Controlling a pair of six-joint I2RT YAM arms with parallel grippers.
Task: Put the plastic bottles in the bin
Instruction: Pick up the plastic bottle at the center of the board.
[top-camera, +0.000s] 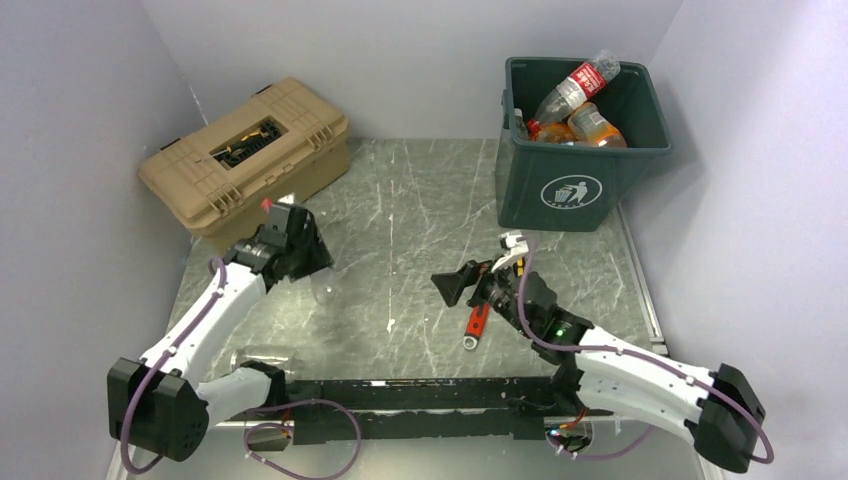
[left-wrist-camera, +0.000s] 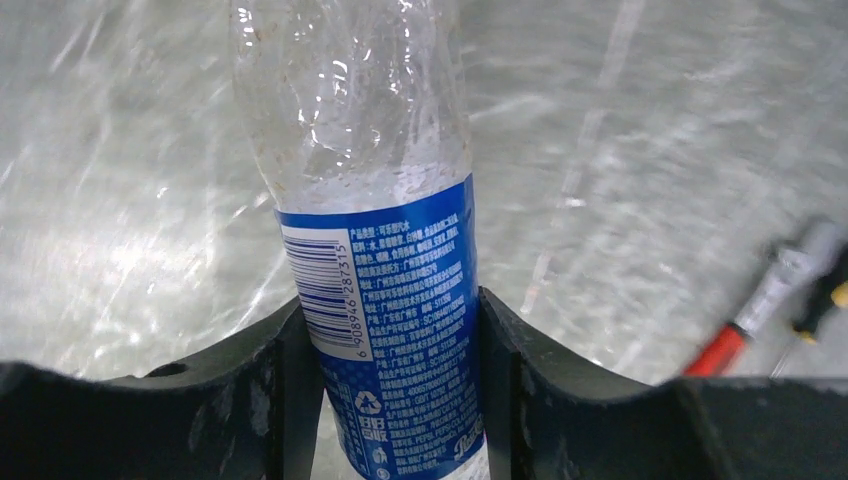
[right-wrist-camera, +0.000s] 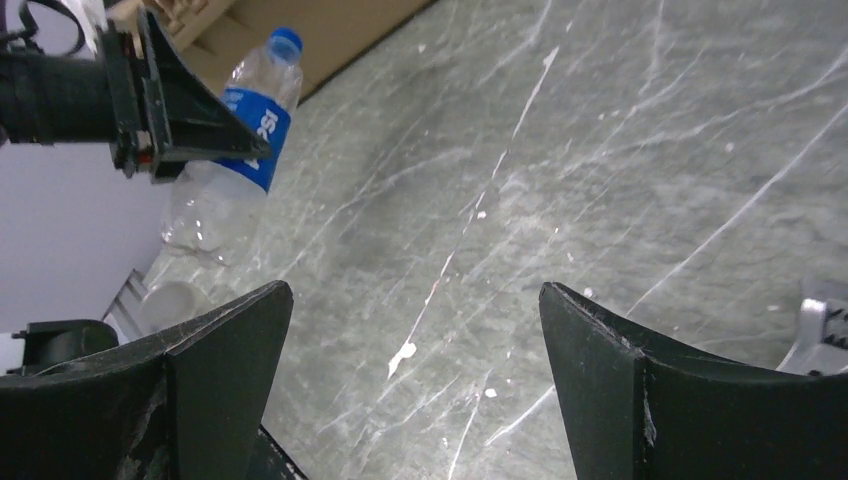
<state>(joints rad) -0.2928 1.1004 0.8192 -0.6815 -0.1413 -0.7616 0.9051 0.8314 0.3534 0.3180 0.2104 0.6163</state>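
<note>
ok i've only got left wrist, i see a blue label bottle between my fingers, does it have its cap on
observer: yes, the right wrist view shows a blue cap on the blue-label bottle, on the end toward the tan toolbox.
operator: where's the bin from there
observer: the green bin stands at the table's far right corner, across from the left gripper. A red-label bottle pokes above its rim.
operator: and my right arm
observer: the right gripper is open and empty, mid-table, beside the red-handled wrench.
</note>
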